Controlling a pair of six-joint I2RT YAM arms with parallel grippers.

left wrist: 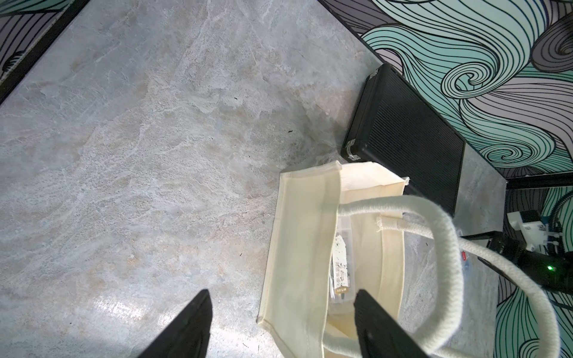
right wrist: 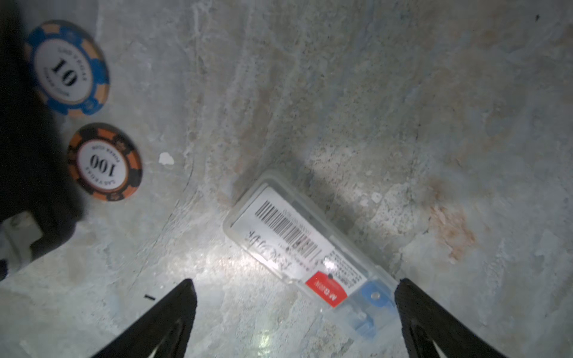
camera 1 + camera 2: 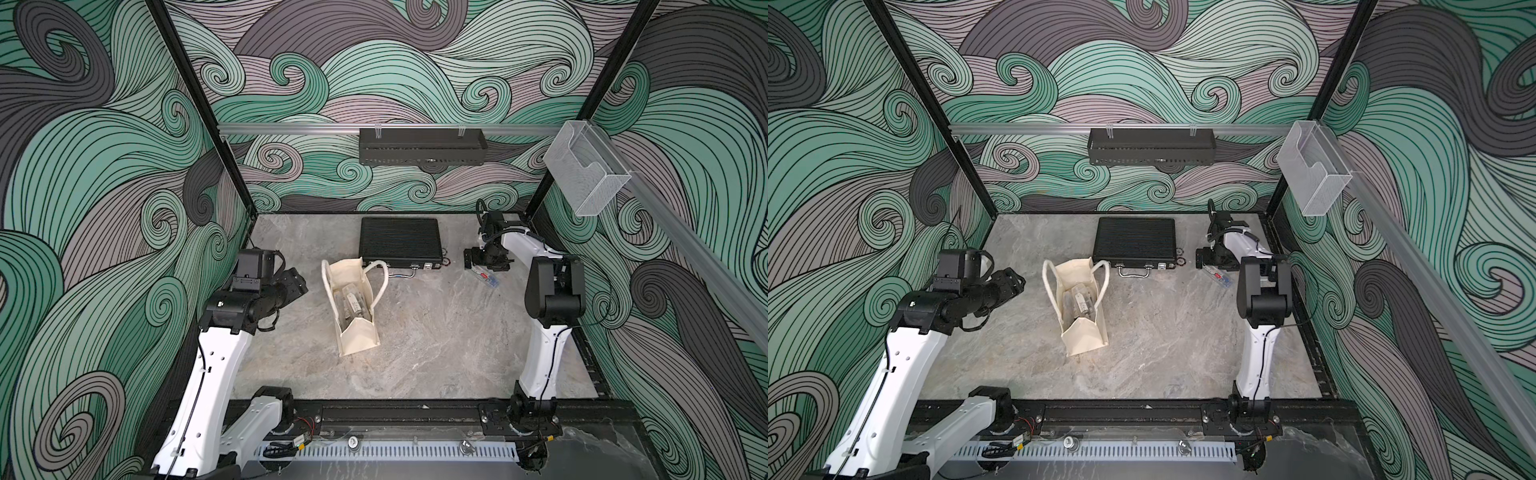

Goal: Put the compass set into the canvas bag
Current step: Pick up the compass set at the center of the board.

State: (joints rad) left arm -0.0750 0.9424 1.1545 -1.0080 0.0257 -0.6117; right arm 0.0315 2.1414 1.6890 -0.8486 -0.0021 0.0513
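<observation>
The compass set [image 2: 297,245], a clear plastic case with a barcode label, a red tag and a blue insert, lies flat on the marble table at the back right [image 3: 484,277] [image 3: 1219,277]. My right gripper [image 2: 296,282] hovers low over it, open wide; the case's blue end lies between the fingers, close to one fingertip [image 2: 406,288], not clamped. The cream canvas bag [image 3: 359,336] [image 3: 1086,338] [image 1: 297,241] stands open mid-table with clear cases [image 3: 351,303] inside. My left gripper [image 1: 282,293] [image 3: 297,282] is open and empty, just left of the bag.
A black ribbed briefcase [image 3: 399,241] [image 1: 409,133] lies behind the bag, its handle toward the front. Two poker chips, blue [image 2: 66,66] and orange-black [image 2: 104,161], lie near the compass set. A black wall basket [image 3: 422,145] and a clear holder [image 3: 586,166] hang above.
</observation>
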